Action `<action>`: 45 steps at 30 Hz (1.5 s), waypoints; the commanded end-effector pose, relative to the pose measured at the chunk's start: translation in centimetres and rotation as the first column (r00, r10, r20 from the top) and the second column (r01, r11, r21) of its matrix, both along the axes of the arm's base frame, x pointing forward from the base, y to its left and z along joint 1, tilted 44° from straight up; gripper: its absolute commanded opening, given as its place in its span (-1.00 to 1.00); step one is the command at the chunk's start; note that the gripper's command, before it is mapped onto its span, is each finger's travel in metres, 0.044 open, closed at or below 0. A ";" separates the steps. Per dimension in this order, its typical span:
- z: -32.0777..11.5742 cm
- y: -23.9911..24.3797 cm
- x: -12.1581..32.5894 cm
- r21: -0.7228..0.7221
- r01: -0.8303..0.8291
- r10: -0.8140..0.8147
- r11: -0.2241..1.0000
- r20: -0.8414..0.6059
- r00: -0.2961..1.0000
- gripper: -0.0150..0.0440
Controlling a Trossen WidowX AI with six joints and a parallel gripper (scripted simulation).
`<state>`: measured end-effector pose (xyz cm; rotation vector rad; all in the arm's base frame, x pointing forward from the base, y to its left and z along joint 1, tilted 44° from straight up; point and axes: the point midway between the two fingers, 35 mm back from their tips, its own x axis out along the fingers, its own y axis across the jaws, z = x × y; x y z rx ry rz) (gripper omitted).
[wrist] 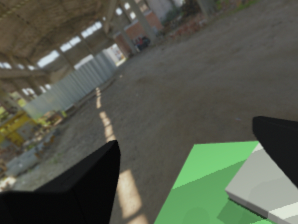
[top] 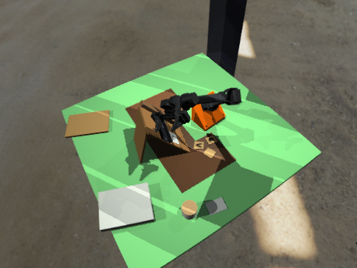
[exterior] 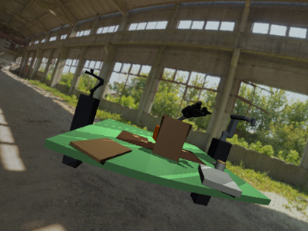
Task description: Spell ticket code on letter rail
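Across the green bench (top: 273, 148) (exterior: 134, 169) (wrist: 187, 195), tiles (top: 199, 145) (exterior: 143, 139) are laid loose, presumably for easy picking; the pincer (top: 166, 128) (exterior: 205, 109) (wrist: 184, 135) is spread wide, empty.

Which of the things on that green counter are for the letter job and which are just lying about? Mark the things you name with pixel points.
For the job:
- three small tan letter tiles (top: 199, 145)
- upright brown wooden board (top: 141, 145) (exterior: 171, 138)
- black gripper (top: 165, 124), open

Apparently just lying about:
- flat tan rectangular panel (top: 87, 124) (exterior: 99, 148)
- pale grey rectangular slab (top: 125, 206) (exterior: 220, 180) (wrist: 270, 182)
- grey cylinder with tan top (top: 189, 209) (exterior: 220, 165)
- orange wedge-shaped block (top: 208, 117) (exterior: 156, 132)
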<state>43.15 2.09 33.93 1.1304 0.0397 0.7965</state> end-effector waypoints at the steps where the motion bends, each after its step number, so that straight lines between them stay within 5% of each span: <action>1: 0.0 0.0 -0.1 -0.002 0.004 -0.004 1.000 -0.004 1.000 0.95; 15: -8.0 2.4 -8.7 -0.322 0.153 -0.261 0.934 -0.325 0.909 1.00; 28: -21.4 2.8 -21.2 -0.691 -0.090 -0.389 0.717 -0.504 0.771 1.00; 45: -21.9 2.4 -21.7 -0.748 -0.153 -0.373 0.646 -0.484 0.792 1.00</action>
